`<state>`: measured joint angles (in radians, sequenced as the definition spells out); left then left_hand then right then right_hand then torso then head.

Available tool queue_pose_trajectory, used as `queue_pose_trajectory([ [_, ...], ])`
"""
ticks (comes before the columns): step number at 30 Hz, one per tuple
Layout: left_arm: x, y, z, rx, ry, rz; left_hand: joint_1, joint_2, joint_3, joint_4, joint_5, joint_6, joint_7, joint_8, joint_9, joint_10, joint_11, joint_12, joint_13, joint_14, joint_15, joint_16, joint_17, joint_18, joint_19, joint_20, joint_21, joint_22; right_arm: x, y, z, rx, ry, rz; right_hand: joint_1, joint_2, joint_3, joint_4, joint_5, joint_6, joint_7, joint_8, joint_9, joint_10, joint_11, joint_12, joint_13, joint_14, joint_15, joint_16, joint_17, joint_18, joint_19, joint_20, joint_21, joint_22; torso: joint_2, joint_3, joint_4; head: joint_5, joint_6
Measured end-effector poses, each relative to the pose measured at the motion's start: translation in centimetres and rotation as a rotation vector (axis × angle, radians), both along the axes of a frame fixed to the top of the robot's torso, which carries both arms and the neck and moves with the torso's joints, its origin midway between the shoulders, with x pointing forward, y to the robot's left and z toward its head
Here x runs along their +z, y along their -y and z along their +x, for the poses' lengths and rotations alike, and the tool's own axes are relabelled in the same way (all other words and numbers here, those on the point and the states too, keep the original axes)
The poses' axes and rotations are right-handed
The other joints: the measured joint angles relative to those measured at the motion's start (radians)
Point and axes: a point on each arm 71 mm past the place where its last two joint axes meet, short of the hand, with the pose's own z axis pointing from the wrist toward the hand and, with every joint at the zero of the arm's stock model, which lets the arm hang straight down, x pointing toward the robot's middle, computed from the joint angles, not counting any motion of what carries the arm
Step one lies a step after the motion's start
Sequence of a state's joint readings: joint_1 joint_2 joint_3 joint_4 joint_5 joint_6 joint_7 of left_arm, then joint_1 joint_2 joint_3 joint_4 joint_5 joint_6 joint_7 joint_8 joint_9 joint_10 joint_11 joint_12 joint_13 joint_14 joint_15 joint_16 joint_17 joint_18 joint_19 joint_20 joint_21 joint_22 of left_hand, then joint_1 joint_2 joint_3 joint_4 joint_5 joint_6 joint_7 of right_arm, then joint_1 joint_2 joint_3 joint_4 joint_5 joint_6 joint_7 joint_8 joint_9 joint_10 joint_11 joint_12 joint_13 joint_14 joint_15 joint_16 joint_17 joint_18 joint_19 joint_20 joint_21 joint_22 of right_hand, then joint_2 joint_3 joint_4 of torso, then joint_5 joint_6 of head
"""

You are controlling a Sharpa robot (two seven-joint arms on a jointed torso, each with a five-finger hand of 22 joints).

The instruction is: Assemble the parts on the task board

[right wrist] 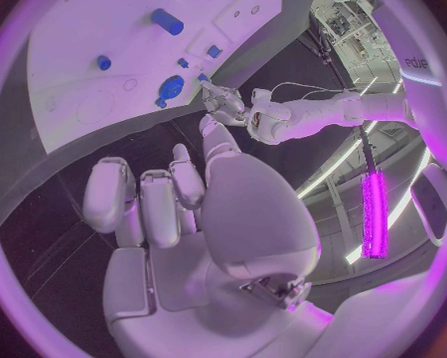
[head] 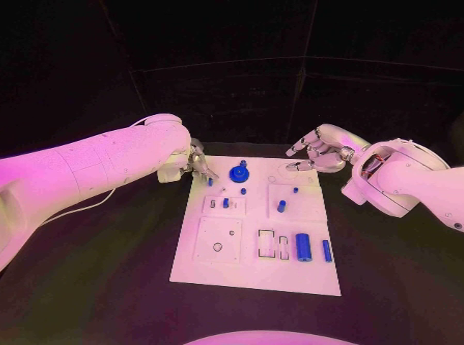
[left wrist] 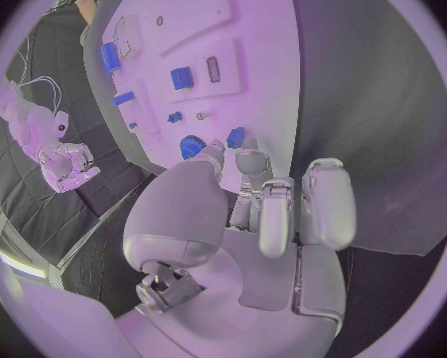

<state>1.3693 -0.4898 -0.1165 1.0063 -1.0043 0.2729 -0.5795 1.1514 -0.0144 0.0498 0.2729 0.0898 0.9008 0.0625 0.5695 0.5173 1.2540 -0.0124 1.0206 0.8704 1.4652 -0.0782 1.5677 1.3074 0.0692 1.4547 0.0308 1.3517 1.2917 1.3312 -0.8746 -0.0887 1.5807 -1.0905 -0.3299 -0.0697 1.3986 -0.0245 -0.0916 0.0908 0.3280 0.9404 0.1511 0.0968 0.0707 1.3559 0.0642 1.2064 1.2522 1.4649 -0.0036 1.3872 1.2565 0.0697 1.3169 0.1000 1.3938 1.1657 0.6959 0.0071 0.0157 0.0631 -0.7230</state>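
Observation:
The white task board (head: 255, 269) lies in the middle of the black table. On it are a blue gear-like part (head: 239, 175), a blue cylinder (head: 303, 246), a thinner blue pin (head: 326, 250) and several small blue pieces. My left hand (head: 193, 165) is at the board's far left corner. Its thumb and one finger hover by a small blue peg (head: 210, 182) on the board; the left wrist view shows the peg (left wrist: 235, 137) near the fingertips (left wrist: 250, 147), beside the gear (left wrist: 191, 147). My right hand (head: 320, 152) hovers over the far right corner, fingers apart, holding nothing.
Raised white plates with holes and slots (head: 219, 241) cover the board's near left. Rectangular slots (head: 266, 243) lie beside the blue cylinder. Black table (head: 107, 273) surrounds the board on all sides. A dark wall stands behind.

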Motion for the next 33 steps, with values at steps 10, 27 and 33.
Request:
queue_pose_trajectory([
  [10,-0.02,0.23,0.06,-0.006,0.003,0.009,0.004,0.004,0.000,0.000,0.000,0.000,0.000,0.000,-0.001,0.000,0.000,0.006,0.000,0.000,0.000,0.000,0.000,0.000,0.000,0.000,0.000,0.001,0.00,0.01,0.00,0.000,0.000,0.000,0.000,0.000,0.000,0.000,0.000,0.000,0.000,0.000,0.000,0.000,0.000,0.000,0.000,0.000,0.000,0.000,0.000,0.000,0.000,0.000,0.000,0.000,0.000,0.0004,0.0001,0.003,-0.002],
  [27,-0.07,0.43,0.13,-0.013,0.005,0.009,0.021,0.000,-0.006,-0.006,0.000,0.007,0.000,0.000,-0.005,0.000,0.000,0.006,0.002,0.000,0.000,0.000,0.000,0.000,0.004,0.004,0.005,0.007,-0.01,0.05,0.08,-0.001,0.002,-0.003,0.000,0.000,0.000,0.000,0.000,0.000,0.000,0.000,0.000,0.000,0.000,0.000,0.000,0.000,0.000,-0.003,-0.001,0.000,0.000,0.000,0.000,-0.003,0.000,0.0004,0.0003,0.002,-0.004],
  [33,-0.09,0.35,0.16,-0.014,0.002,0.011,0.037,0.005,-0.011,-0.011,0.000,0.011,-0.004,0.000,-0.010,0.000,0.000,0.011,0.007,0.000,0.000,0.000,0.000,0.000,0.004,0.004,0.005,0.009,-0.01,-0.03,0.08,0.001,0.004,-0.004,0.000,0.000,0.000,0.000,0.000,0.000,0.000,0.000,0.000,0.000,0.000,0.000,0.000,0.000,0.000,-0.005,-0.002,0.000,0.000,0.000,-0.004,-0.003,0.000,0.0004,0.0009,0.001,-0.004],
])
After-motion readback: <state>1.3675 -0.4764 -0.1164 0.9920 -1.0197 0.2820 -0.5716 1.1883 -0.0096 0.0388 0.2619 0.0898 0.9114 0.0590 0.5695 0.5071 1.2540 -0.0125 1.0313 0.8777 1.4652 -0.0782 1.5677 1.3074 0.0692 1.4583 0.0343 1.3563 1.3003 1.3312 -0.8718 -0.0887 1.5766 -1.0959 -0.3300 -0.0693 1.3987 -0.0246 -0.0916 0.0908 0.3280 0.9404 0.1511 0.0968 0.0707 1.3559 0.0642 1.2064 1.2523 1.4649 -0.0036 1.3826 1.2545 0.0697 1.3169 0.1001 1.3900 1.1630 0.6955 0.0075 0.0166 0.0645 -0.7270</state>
